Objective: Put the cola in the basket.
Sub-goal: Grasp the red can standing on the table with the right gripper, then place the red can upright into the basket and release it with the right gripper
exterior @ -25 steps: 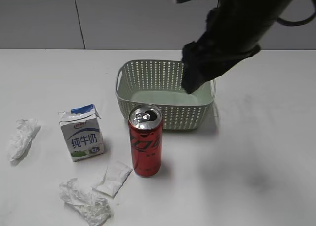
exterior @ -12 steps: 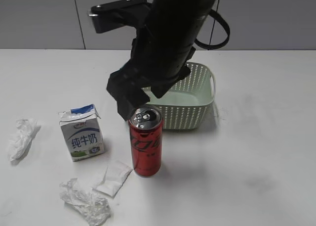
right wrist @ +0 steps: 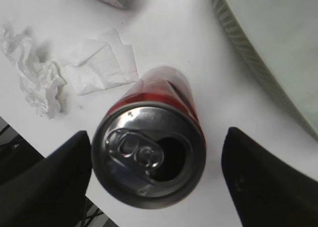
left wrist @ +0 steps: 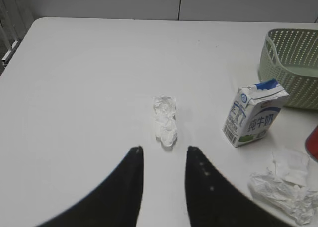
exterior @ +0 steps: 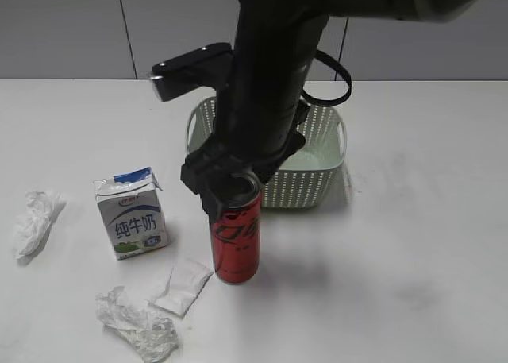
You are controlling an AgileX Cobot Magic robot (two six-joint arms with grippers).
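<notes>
The cola (exterior: 236,242) is a tall red can with a silver opened top, upright on the white table in front of the basket (exterior: 324,184). My right gripper (exterior: 228,192) is straight above it, open, with one jaw on each side of the can's top. In the right wrist view the cola (right wrist: 149,155) lies between the two jaws (right wrist: 156,180), the left jaw at the rim, the right one apart. The pale green perforated basket (right wrist: 278,48) shows at the upper right. My left gripper (left wrist: 163,152) is open and empty above bare table.
A white-and-blue milk carton (exterior: 132,214) stands left of the can. Crumpled tissues lie at the far left (exterior: 33,222) and front left (exterior: 136,325), with a flat white paper (exterior: 184,286) beside the can's base. The right arm hides the basket's left half.
My right arm has swung left from over the basket and come down, so that its open jaws now sit around the cola's top. The can has not moved.
</notes>
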